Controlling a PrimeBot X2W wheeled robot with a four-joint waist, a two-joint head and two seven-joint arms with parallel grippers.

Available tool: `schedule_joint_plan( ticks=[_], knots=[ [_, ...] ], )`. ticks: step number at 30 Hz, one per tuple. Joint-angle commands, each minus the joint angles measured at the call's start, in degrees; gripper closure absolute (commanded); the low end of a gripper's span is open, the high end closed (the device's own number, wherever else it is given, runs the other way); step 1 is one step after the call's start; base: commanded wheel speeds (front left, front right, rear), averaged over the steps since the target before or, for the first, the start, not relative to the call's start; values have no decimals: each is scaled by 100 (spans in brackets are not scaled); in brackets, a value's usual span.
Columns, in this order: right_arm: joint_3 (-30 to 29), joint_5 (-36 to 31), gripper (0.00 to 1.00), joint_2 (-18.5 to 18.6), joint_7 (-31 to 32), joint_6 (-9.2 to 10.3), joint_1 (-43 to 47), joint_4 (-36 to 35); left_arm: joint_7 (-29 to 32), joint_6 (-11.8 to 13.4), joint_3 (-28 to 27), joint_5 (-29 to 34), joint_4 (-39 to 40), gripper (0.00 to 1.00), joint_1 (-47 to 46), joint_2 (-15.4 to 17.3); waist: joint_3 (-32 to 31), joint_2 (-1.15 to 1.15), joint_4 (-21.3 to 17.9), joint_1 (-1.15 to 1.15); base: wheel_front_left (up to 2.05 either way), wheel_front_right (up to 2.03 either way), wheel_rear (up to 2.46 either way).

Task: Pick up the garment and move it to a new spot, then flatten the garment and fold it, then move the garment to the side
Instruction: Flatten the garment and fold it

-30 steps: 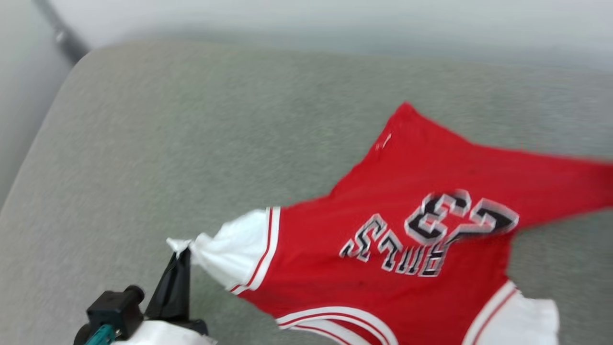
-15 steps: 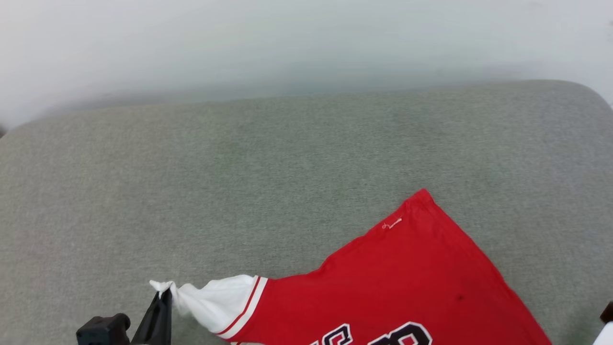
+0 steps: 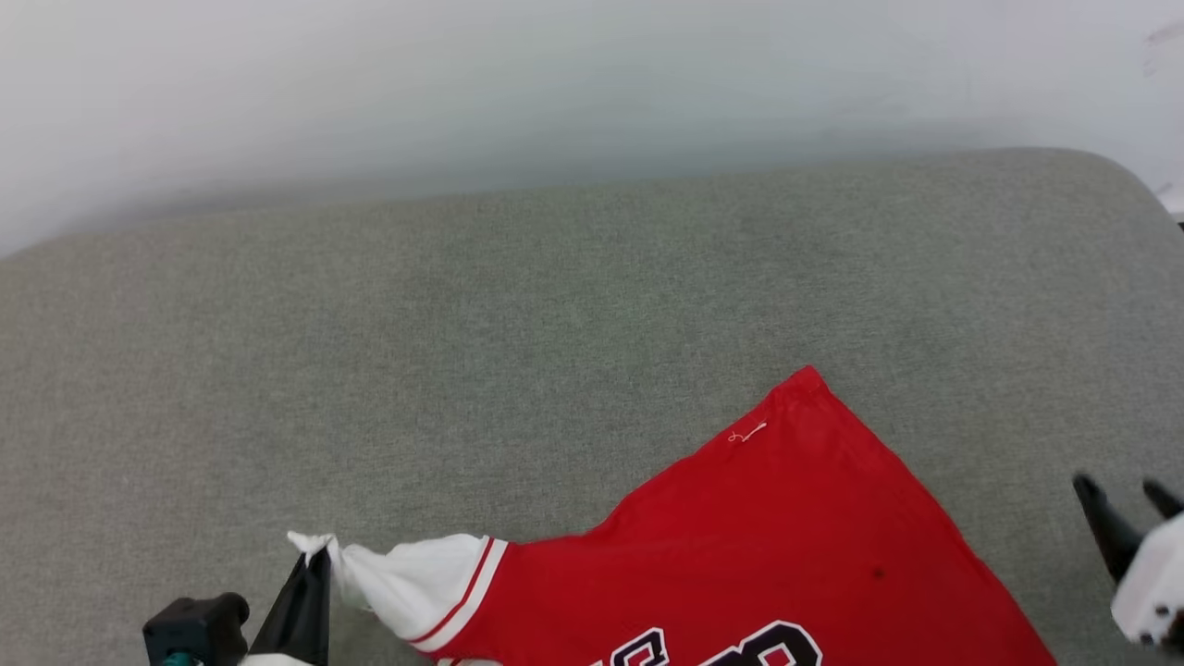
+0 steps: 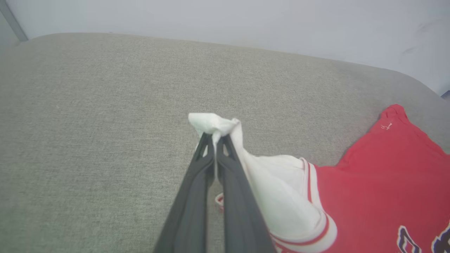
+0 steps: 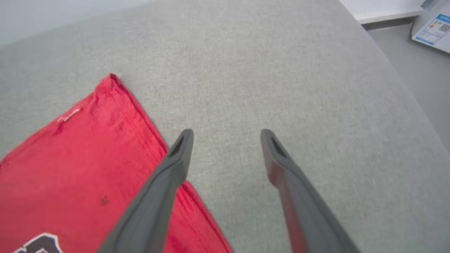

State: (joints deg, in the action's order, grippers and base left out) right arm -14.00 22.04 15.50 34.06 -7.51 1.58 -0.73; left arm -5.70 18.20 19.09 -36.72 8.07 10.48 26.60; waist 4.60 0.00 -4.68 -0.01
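With the left gripper's (image 4: 215, 137) fingers clamped on the garment's (image 3: 786, 555) sleeve (image 4: 281, 196), the right gripper (image 5: 226, 135), fingers apart, should pinch the hem (image 5: 147, 130) and tension it.

The garment (image 3: 740, 555), a red jersey T-shirt, is lying print side up on the grey cushion (image 3: 462, 324), occupying the cushion's near right part, with its nearer portion being cut off by the bottom of the head view. Its red body is spreading mostly flat, one hem corner (image 3: 809, 375) pointing toward the cushion's far side and a small white thread (image 3: 747, 433) showing just beside that corner. The tops of black, white-outlined characters (image 3: 721, 647) are showing nearer. Its white sleeve (image 3: 416, 583), edged with red-white striped trim, is being stretched toward the cushion's left, its bunched tip being pinched between the closed fingers of the left gripper (image 3: 314, 560).
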Motion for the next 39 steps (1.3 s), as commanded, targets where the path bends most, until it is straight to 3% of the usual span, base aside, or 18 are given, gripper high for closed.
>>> schedule_joint_plan(
  ticks=[1,3,8,19,31,32,33,34,39],
  knots=[
    [165,-61,0,-24,-483,4,-359,91,0,31,9,70,78,100,-144,12,154,0,58,1,0,0,0],
    [458,-6,0,70,-841,4,-822,314,-21,20,49,126,217,100,-318,-32,360,0,148,1,0,0,0],
    [945,180,0,236,-449,4,-1487,600,-1,26,132,237,404,100,-552,-64,668,0,286,1,0,0,0],
    [1912,253,0,447,2202,4,-3183,1364,-76,-146,390,427,445,100,-1245,-272,1423,0,750,1,0,0,0],
    [2596,319,0,402,3113,4,-3449,2333,-336,-299,506,379,103,100,-1584,-499,1771,0,1070,1,0,0,0],
    [2627,339,50,419,3158,4,-3425,2377,-349,-301,512,376,84,100,-1589,-501,1773,0,1080,1,0,0,0],
    [2660,358,79,418,3168,4,-3406,2387,-360,-307,514,370,65,100,-1592,-501,1774,0,1086,1,0,0,0],
    [2682,399,100,414,3174,4,-3405,2392,-360,-312,514,366,50,100,-1598,-505,1771,0,1089,1,0,0,0],
    [2797,529,100,557,3113,3,-3457,2374,-373,-333,519,332,-10,100,-1582,-506,1682,0,1083,1,0,0,0]
  ],
)
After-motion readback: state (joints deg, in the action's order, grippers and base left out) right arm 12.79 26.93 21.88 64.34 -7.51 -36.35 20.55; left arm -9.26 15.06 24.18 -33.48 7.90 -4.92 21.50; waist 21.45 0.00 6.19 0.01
